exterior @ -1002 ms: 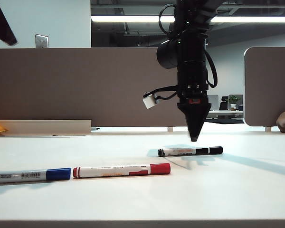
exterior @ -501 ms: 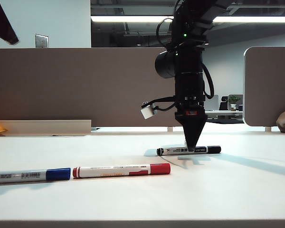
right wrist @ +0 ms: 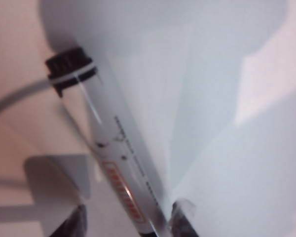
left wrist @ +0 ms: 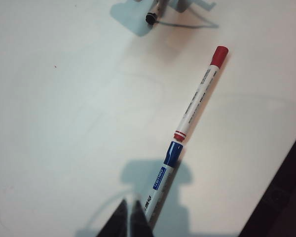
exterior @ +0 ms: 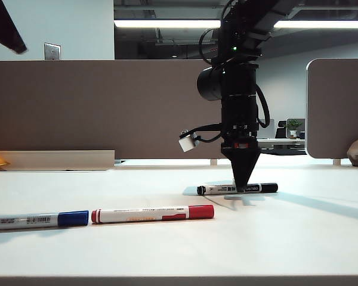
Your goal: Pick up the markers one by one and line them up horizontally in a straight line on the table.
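The right claw [exterior: 243, 189] stands tip-down over the black marker [exterior: 237, 189], jaws parted either side of its barrel, seemingly not yet clamped. If they close off-centre, the slim white barrel could roll away on the smooth surface [exterior: 286, 238]. The red marker [exterior: 153, 214] and blue marker [exterior: 39, 220] lie end to end nearer the front. The left claw [left wrist: 129, 222] hangs shut above the blue one.

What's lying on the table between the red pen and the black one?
Nothing. In the exterior view only bare white table separates the red marker from the black marker, which the right gripper straddles.
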`<state>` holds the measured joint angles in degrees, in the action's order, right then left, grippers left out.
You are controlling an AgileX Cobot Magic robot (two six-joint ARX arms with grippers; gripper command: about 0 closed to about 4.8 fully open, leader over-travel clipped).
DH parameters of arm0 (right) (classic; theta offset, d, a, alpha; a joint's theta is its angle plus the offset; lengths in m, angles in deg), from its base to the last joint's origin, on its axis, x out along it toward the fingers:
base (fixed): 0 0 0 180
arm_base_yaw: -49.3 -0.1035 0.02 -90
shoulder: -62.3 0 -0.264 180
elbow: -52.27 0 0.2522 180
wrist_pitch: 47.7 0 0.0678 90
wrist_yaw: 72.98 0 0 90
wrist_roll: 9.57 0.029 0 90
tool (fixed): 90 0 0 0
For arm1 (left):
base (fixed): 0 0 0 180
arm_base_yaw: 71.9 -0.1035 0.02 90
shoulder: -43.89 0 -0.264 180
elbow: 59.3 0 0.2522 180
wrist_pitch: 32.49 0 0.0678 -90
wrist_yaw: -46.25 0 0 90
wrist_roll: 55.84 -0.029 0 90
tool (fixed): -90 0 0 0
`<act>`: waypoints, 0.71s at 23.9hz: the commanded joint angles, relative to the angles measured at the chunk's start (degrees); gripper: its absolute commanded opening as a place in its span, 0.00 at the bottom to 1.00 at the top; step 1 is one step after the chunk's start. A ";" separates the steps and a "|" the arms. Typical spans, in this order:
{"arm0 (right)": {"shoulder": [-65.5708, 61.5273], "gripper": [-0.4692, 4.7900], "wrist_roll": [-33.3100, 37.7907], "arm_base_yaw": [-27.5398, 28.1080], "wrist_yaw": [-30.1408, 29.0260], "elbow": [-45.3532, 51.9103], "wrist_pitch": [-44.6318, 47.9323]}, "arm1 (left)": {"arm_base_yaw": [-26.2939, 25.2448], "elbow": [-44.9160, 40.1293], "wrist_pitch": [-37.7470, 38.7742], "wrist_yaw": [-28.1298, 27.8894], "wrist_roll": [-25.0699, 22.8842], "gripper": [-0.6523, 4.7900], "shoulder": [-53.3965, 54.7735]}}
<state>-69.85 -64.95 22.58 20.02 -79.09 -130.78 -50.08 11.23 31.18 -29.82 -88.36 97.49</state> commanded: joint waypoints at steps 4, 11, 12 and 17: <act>-0.44 0.46 -0.13 -0.07 -0.39 -0.13 -0.17 | 0.00 0.04 -0.66 0.33 0.02 0.15 -0.22; -1.49 0.29 -0.13 -0.09 -0.39 -0.13 -0.85 | 0.00 0.04 -0.46 0.28 0.00 0.15 -0.22; -1.49 0.29 -0.13 -0.09 -0.37 -0.13 -1.01 | 0.00 0.04 -0.46 0.28 -0.02 0.15 -0.22; -1.49 0.29 0.31 -0.09 -0.37 -0.13 -3.61 | -0.02 0.04 -0.57 0.28 -0.02 0.15 -0.22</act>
<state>-71.01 -64.86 22.54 19.89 -79.24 -132.09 -50.08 11.23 31.22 -29.82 -88.36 97.49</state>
